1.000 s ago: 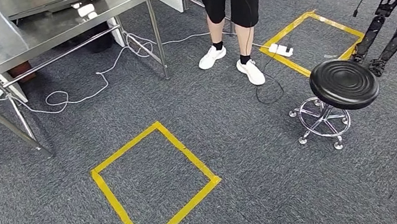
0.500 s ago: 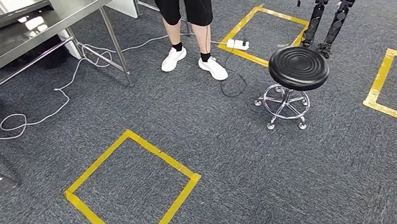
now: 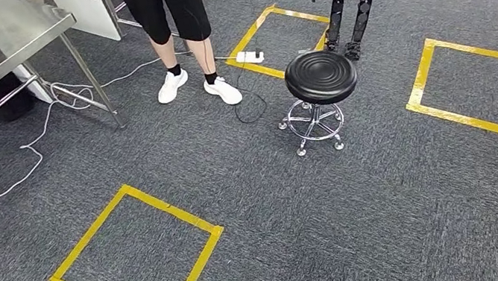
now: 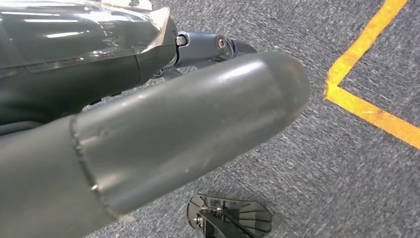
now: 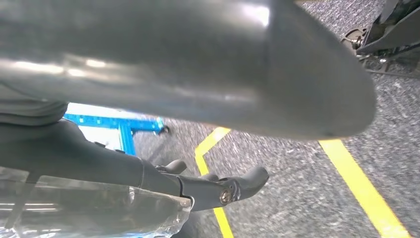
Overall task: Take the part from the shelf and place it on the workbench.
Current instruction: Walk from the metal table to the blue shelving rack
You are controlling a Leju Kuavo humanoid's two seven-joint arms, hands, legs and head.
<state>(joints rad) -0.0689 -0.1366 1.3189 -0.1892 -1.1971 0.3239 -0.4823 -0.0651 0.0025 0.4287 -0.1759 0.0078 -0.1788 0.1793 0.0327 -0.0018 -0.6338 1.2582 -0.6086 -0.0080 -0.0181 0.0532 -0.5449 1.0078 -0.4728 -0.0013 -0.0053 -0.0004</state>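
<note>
Grey carpet [image 3: 395,223], left hand [image 4: 163,129] and right hand [image 5: 198,74] unladen above it.

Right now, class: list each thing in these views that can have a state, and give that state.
Stool: upright on the carpet, seat bare.
Person: standing, both feet on the carpet.
Metal table: standing on its legs.
White cable: loose and looped on the floor.
Power strip: lying flat by yellow tape.
Right robot hand: thumb and fingers apart, nothing between them.
Left robot hand: grip unclear.
</note>
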